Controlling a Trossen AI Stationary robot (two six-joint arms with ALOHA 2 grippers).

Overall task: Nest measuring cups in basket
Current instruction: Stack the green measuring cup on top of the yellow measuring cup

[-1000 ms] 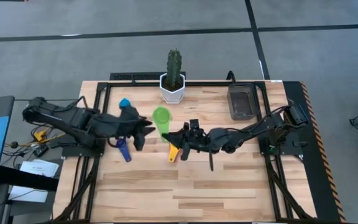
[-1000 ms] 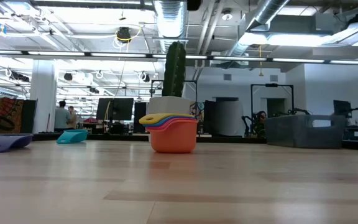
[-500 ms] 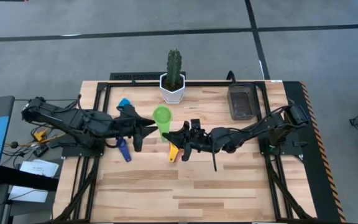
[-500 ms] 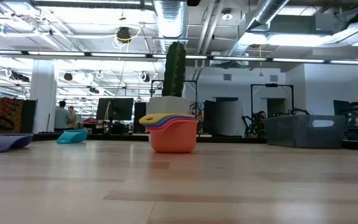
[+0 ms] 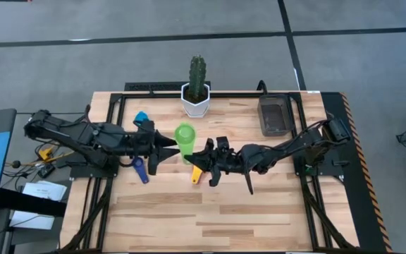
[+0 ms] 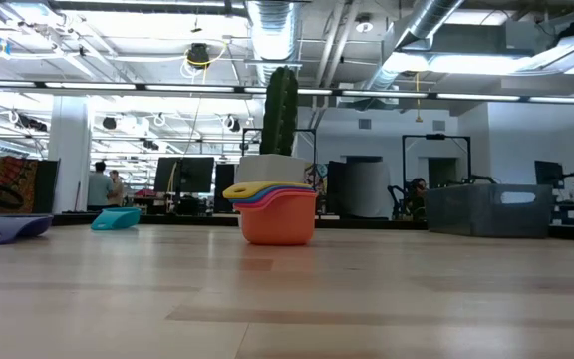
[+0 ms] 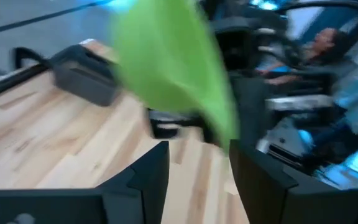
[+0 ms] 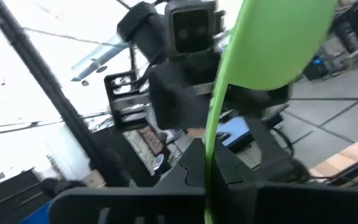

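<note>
Two grippers meet over the middle of the wooden table (image 5: 259, 212), and it looks like a handoff of the green plastic measuring cup (image 5: 184, 133). The right gripper (image 5: 204, 153) has its jaws clamped on the cup's flat handle, seen edge-on in its wrist view, probably so the bowl stays level. The left gripper (image 5: 166, 147) sits right beside the cup with its jaws apart, not gripping anything. Under them is a stack of nested cups (image 6: 276, 211), orange outermost. A purple-blue scoop (image 5: 139, 169) and a light blue one (image 5: 141, 117) lie near the left edge. The dark grey see-through basket (image 5: 274, 116) waits by the far right corner, well apart from the cups.
</note>
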